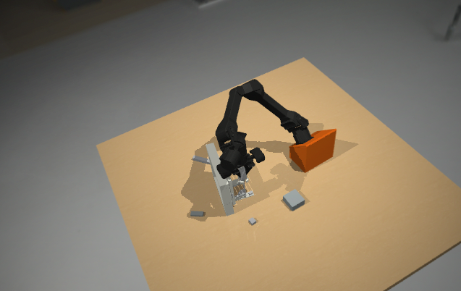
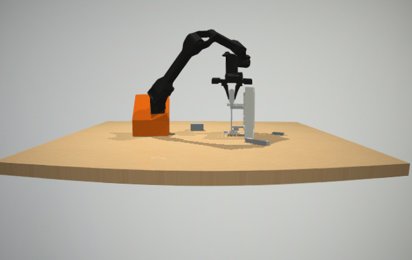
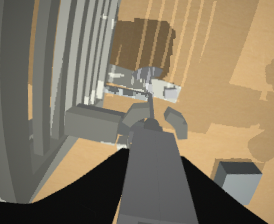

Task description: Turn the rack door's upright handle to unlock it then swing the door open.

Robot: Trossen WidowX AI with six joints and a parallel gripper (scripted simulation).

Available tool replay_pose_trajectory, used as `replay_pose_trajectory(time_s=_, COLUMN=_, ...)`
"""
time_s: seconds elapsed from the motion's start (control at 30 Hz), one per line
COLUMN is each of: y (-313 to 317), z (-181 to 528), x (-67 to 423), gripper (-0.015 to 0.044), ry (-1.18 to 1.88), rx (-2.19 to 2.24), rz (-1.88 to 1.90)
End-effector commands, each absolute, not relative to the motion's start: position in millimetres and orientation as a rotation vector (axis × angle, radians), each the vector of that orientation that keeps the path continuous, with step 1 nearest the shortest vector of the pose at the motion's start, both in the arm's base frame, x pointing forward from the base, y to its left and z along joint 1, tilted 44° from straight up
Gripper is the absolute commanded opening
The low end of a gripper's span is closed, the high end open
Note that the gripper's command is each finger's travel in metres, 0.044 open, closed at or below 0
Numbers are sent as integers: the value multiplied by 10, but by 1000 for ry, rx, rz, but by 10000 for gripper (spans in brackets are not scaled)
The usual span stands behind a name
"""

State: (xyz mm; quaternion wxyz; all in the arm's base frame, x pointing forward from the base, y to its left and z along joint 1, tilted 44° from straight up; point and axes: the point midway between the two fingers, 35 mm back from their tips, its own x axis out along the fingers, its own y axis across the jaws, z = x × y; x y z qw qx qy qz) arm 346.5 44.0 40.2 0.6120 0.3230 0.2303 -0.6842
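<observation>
Pinching the upright handle with the hand, fingers on both sides, pointing down. Handle right at the fingertips, standing over the desk. Just beside the hand, tall pale rack. Lower than the hand, away from the rack side, grey block on the desk. Well apart from the hand, orange base block. Can't tell the handle's exact turn.

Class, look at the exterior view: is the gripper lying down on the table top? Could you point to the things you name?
No, the gripper (image 2: 231,97) is up off the table (image 2: 201,162), its fingers pointing down around the handle (image 2: 231,94).
</observation>
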Motion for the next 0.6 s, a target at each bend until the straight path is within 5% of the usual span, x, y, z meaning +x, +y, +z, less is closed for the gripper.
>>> replay_pose_trajectory(time_s=0.0, y=428, z=420, x=3385, gripper=19, ry=612, rx=661, rz=-1535)
replay_pose_trajectory(time_s=0.57, y=371, z=489, x=3026, gripper=19, ry=824, rx=430, rz=-1407)
